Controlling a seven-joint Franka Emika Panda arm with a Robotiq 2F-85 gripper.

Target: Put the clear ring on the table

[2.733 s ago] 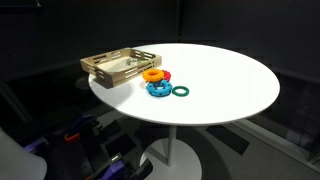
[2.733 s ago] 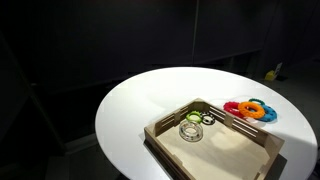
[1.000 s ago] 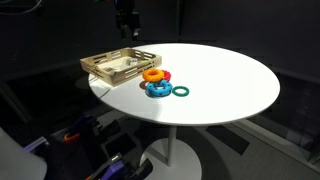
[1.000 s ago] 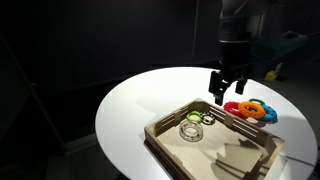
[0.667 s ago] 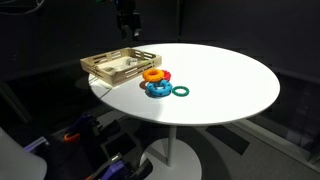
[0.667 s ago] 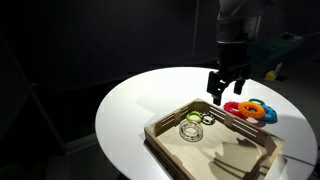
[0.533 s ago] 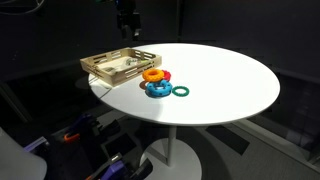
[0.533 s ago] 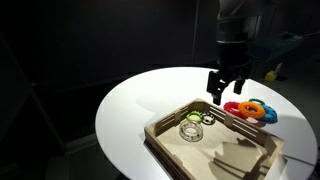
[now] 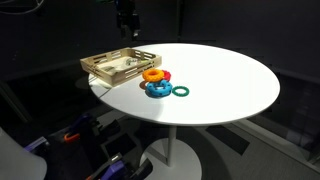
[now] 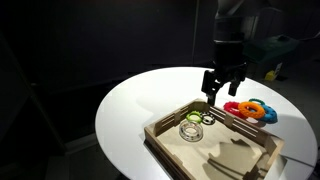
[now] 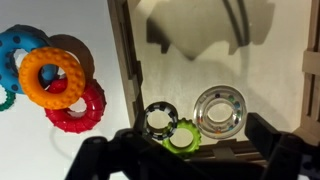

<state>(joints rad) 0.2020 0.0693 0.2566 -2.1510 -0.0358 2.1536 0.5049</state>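
The clear ring (image 11: 218,109) lies flat inside the wooden slatted tray (image 11: 128,60), next to a black-and-white ring (image 11: 159,118) and a lime green toothed ring (image 11: 182,137). It shows as a faint glassy circle in an exterior view (image 10: 190,130). My gripper (image 11: 190,166) is open and empty, hovering above the tray's edge near these rings, and it appears in both exterior views (image 10: 220,92) (image 9: 127,27). The round white table (image 9: 230,80) carries everything.
An orange ring (image 11: 52,77), a red ring (image 11: 78,109), a blue ring (image 11: 20,48) and a dark green ring (image 9: 181,91) lie in a cluster on the table beside the tray. The tray (image 10: 255,150) sits near the table's edge. The surroundings are dark.
The gripper came into view above the table, then shifted slightly toward the tray's rings. The rings and tray have not moved.
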